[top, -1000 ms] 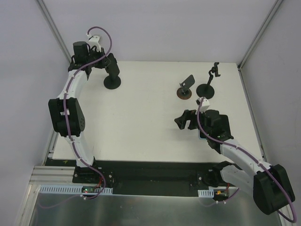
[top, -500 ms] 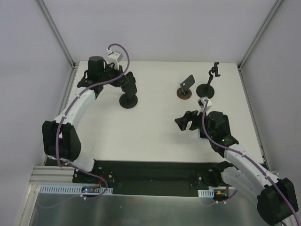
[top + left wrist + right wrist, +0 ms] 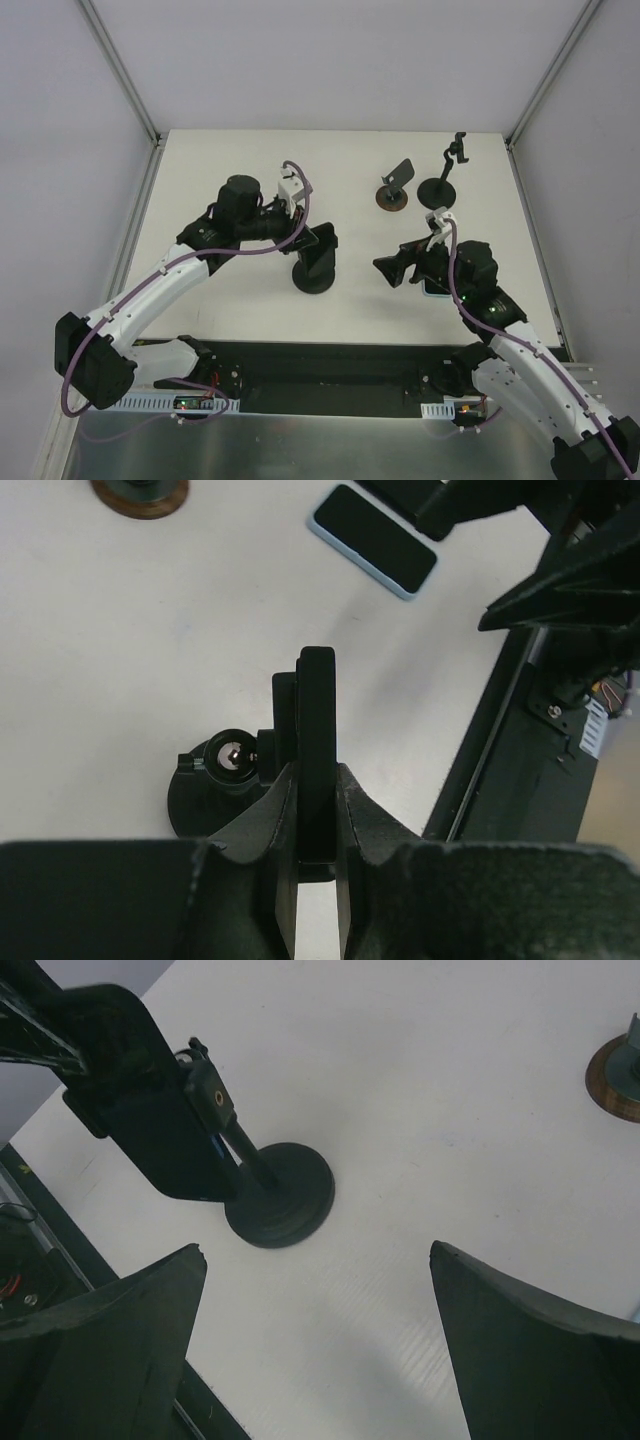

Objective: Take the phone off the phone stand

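My left gripper [image 3: 315,785] is clamped on the black phone [image 3: 318,695], which stands edge-on between its fingers, seated in the phone stand [image 3: 281,1197]. The stand's round base rests on the table [image 3: 100,640] just below the fingertips. My right gripper [image 3: 315,1250] is spread wide, facing that stand and apart from it.

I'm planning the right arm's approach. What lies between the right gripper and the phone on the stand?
Nothing: the right wrist view shows only bare table between the right gripper and the phone on its stand.
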You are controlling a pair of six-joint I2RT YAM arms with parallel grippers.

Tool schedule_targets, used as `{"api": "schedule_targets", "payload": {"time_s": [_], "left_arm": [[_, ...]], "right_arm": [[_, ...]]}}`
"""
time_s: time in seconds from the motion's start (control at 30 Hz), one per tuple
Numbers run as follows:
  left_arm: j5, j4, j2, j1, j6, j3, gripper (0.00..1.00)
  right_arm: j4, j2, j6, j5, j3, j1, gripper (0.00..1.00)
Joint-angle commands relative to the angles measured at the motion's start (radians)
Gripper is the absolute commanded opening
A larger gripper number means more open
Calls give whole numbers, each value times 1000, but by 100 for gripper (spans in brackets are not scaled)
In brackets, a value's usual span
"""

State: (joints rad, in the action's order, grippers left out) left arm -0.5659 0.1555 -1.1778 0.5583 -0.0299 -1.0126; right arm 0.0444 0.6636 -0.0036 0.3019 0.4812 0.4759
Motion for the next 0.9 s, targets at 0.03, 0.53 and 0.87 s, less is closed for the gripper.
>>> {"api": "schedule_targets", "payload": {"time_s": [0.03,0.53,0.87], "left_arm": [[-130,-106,67,68,21,6,0],[-169,-17,116,115,88,-9,55],[110,41,288,115,-3,51,86]], "right_arm": [[-40,-55,-47,103,77,7,96],[-144,102,-176,394,267,41,96],[-314,341,-378,483,529,127,99]]}}
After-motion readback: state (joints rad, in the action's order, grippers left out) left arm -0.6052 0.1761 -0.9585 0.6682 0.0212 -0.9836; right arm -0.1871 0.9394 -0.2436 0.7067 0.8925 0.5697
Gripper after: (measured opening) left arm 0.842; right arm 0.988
